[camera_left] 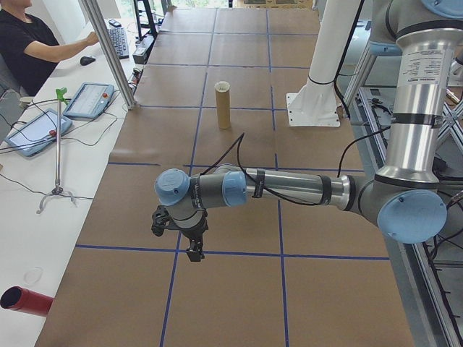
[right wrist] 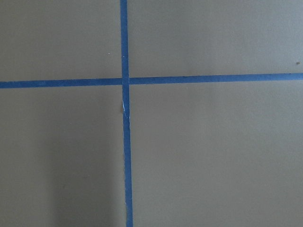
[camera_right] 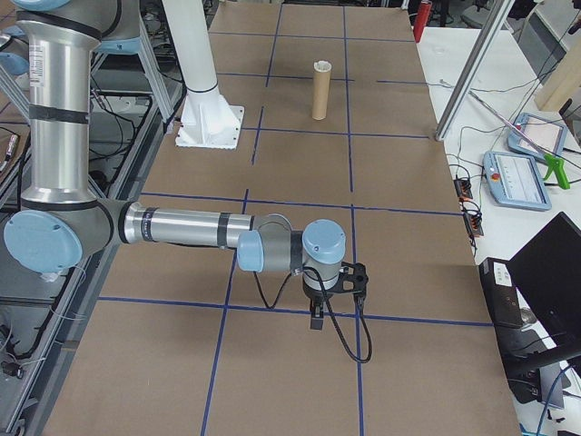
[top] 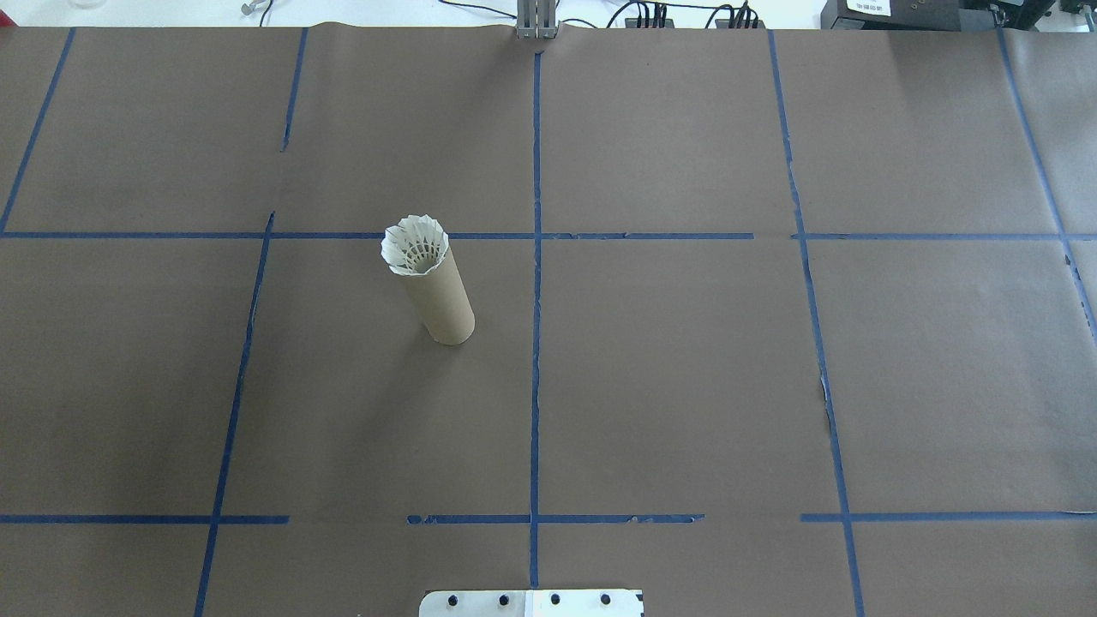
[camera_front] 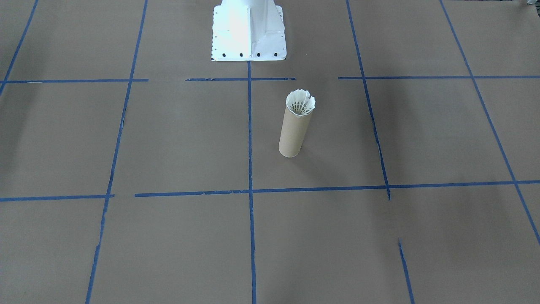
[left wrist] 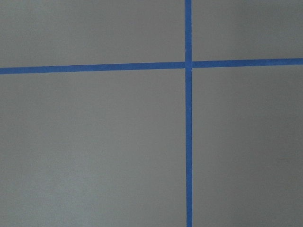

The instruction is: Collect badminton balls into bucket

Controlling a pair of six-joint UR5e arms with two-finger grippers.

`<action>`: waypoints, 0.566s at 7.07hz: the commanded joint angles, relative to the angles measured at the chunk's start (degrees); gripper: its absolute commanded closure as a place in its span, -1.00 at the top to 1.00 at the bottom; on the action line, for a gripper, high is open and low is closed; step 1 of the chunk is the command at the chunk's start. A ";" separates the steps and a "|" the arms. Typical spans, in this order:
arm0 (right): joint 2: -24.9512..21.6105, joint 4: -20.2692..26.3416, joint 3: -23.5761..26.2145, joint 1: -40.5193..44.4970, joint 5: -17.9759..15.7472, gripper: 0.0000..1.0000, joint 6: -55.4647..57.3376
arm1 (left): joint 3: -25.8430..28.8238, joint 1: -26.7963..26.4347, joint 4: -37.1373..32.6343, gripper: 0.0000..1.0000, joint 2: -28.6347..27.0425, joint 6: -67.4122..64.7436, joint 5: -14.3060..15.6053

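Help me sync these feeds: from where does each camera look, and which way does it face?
Front-facing: across the table, facing the robot; tube with shuttlecock, white base.
Overhead: behind the robot, looking forward and down; same tube, base edge.
Left side: table's left end; near left arm, a seated person.
Right side: table's right end; near right arm.
Left wrist: straight down on blue tape; no jaws.
Right wrist: likewise.
Shared: all four exterior views show the tube.
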 commanded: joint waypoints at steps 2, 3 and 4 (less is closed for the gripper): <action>0.00 0.00 0.00 0.00 0.00 1.00 0.00 | 1.73 0.00 -3.05 1.00 0.07 -0.24 -0.02; 0.00 0.00 0.00 0.00 0.00 1.00 0.00 | 2.09 0.09 -3.67 1.00 -0.01 -0.42 -0.02; 0.00 0.00 0.00 0.00 -0.09 1.00 0.00 | 1.92 0.09 -3.59 1.00 -0.19 -0.51 -0.02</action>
